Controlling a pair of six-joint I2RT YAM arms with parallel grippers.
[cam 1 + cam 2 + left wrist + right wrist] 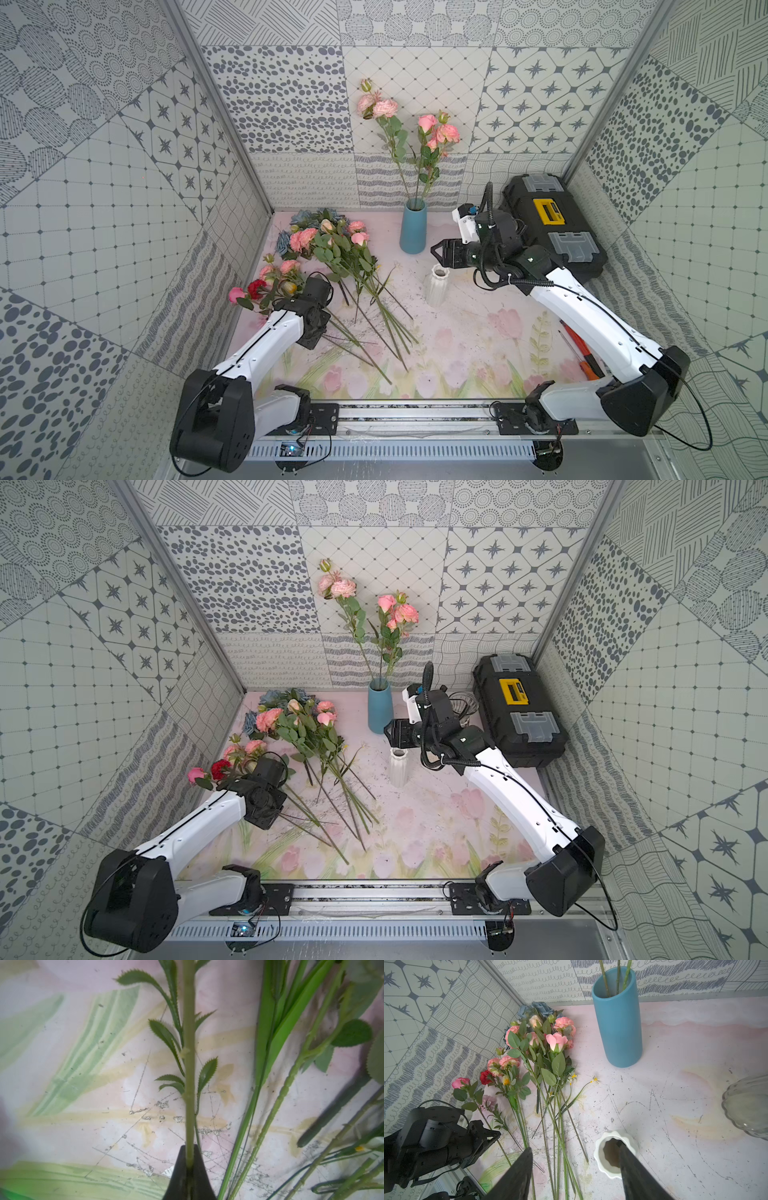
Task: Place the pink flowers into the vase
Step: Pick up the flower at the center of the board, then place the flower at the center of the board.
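The blue vase [413, 232] [380, 710] [617, 1022] stands at the back of the mat with several pink flowers [436, 129] upright in it. More pink flowers [328, 241] [550, 1039] lie in a pile left of it, stems toward the front. My left gripper [190, 1148] [312, 338] is shut on a green flower stem [189, 1064], low over the mat; its bloom is out of the wrist view. A pink rose [237, 294] lies just behind that arm. My right gripper [574, 1146] [434, 251] hangs open and empty right of the blue vase.
A white ribbed vase [436, 286] [598, 1157] stands under the right gripper. A black toolbox [548, 224] fills the back right, with a glass vase [747, 1105] beside it. An orange screwdriver [582, 357] lies front right. Blue-grey flowers [299, 218] and a red bloom [257, 287] lie among the pile.
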